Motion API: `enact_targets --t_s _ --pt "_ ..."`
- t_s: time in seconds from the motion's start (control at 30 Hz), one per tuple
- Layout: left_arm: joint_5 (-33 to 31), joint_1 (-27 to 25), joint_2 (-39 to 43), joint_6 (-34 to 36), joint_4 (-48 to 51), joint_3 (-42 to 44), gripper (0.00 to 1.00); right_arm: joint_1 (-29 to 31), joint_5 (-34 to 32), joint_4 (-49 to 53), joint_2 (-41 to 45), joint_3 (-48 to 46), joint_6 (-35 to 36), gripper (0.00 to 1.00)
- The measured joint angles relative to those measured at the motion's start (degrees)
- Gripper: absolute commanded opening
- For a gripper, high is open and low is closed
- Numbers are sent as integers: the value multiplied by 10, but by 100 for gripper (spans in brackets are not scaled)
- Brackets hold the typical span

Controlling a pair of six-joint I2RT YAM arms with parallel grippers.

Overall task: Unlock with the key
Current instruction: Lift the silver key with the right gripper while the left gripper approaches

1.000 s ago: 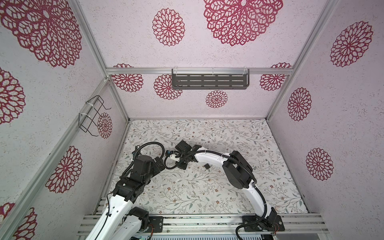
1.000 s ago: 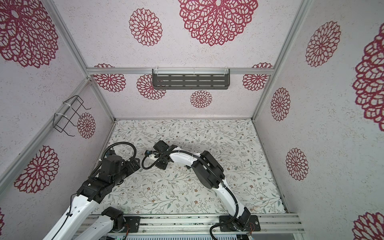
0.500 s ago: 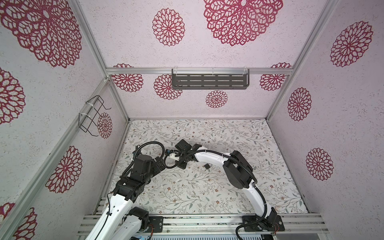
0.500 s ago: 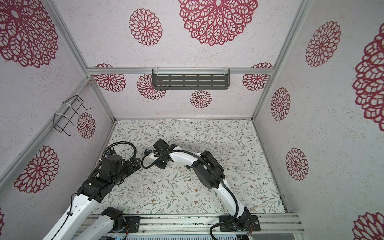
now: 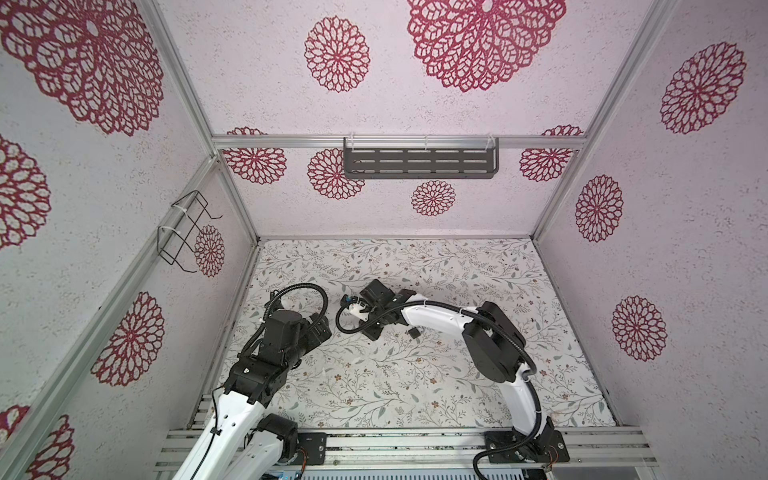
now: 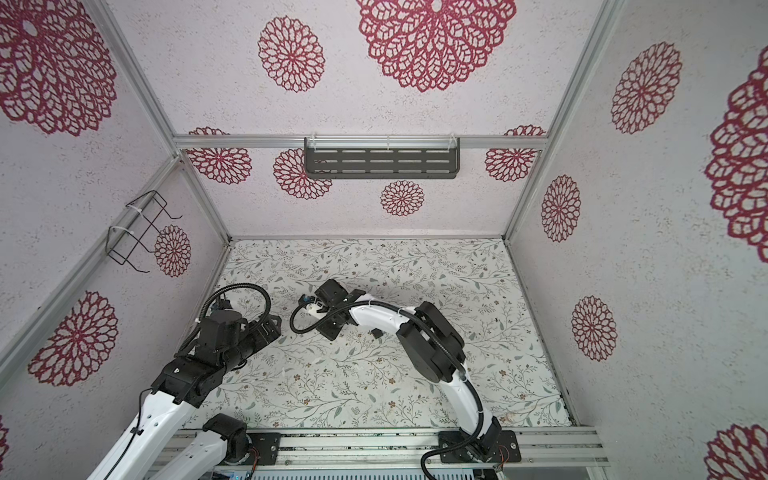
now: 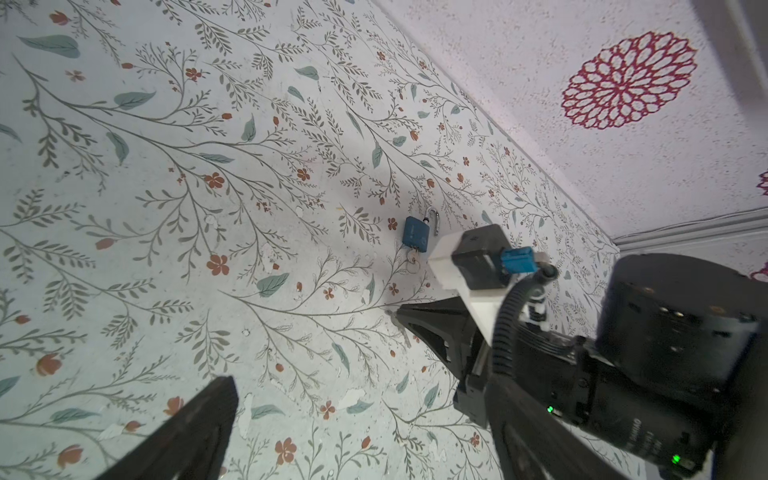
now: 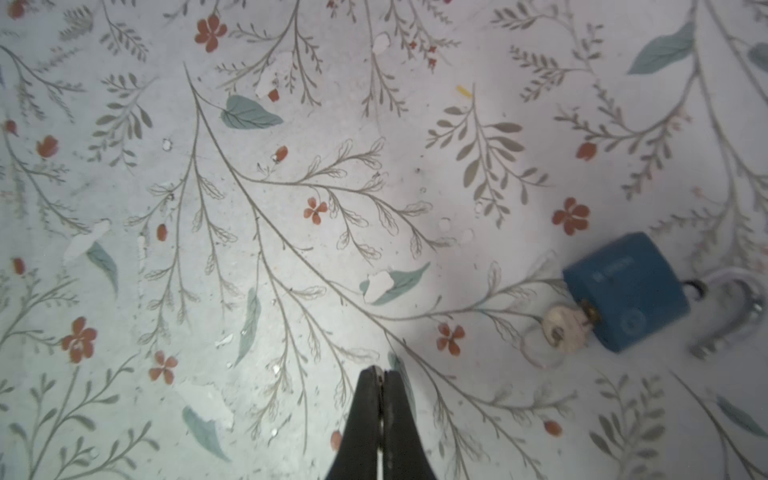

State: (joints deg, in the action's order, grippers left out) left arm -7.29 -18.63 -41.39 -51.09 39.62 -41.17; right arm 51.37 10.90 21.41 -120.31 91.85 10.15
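Note:
A blue padlock (image 8: 623, 291) lies flat on the floral table, and its silver shackle (image 8: 735, 316) is swung open. The key (image 8: 567, 328), with a thin ring on it, sits in the keyhole. My right gripper (image 8: 381, 372) is shut and holds nothing. It hovers over bare table, well to one side of the padlock. In the left wrist view the padlock (image 7: 415, 235) lies just beyond the right gripper (image 7: 390, 313). My left gripper (image 7: 361, 415) stands wide open and empty, apart from both. In a top view the padlock (image 5: 413, 331) is a small dark spot beside the right arm.
A grey slotted shelf (image 5: 419, 162) hangs on the back wall. A black wire basket (image 5: 185, 232) is fixed to the left wall. Both arms meet at the left middle of the table (image 5: 478, 374). The left gripper (image 5: 322, 330) is close to the right wrist's cable loop.
The right gripper's jaws have closed the last little way, on nothing. The left arm stays where it was; the right arm has shifted slightly.

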Motion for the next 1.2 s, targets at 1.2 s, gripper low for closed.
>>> enact_targets --t_s 1.2 --pt "68 -305 -115 -46 -453 66 68 26 -166 -299 565 -432 -371 0"
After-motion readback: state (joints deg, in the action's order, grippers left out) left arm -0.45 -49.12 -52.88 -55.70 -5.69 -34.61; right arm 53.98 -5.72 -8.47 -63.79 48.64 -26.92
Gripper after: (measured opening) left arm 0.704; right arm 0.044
